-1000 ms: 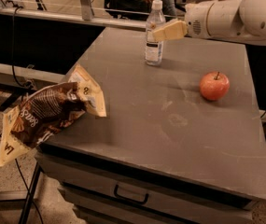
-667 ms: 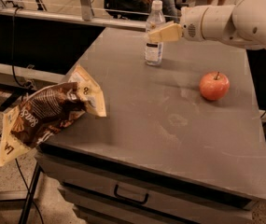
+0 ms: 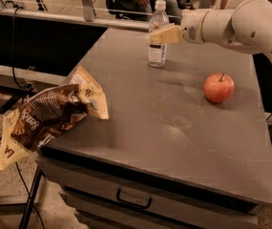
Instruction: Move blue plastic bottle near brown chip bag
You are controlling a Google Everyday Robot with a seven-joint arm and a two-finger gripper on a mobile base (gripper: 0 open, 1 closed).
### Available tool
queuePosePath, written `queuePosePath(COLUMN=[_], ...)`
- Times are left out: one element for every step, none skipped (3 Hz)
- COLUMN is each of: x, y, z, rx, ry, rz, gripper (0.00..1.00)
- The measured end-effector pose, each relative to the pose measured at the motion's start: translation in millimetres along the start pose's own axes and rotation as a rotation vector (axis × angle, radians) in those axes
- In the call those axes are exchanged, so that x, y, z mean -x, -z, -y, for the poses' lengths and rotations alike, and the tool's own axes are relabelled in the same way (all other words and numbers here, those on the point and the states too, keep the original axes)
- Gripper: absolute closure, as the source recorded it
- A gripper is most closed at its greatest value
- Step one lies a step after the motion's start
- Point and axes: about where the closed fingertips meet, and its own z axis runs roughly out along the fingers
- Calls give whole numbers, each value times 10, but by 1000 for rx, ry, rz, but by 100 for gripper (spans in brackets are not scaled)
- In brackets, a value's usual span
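Observation:
The blue plastic bottle (image 3: 157, 37), clear with a white cap and a white label, stands upright at the far middle of the grey table (image 3: 173, 128). My gripper (image 3: 164, 35) reaches in from the right on a white arm (image 3: 235, 25). Its tan tip lies across the bottle's middle, at label height. The brown chip bag (image 3: 49, 113), dark brown with cream edges, lies crumpled over the table's near left corner and hangs partly off the edge. It is far from the bottle.
A red apple (image 3: 218, 87) sits on the right part of the table, between the bottle and the near edge. A drawer with a handle (image 3: 133, 202) runs under the table front. Cables and stands lie on the floor at the left.
My gripper has moved left along the far side of the table and now overlaps the bottle. The bottle, apple and chip bag have not moved.

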Motion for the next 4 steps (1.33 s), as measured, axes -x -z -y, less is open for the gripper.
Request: queuePosePath(x=[-28, -34, 14, 164], y=[-95, -164, -145, -17], z=[9, 28, 51, -36], rx=[14, 27, 34, 62], ry=[-6, -12, -15, -26], rz=[7, 20, 34, 47], gripper=[25, 50, 73, 95])
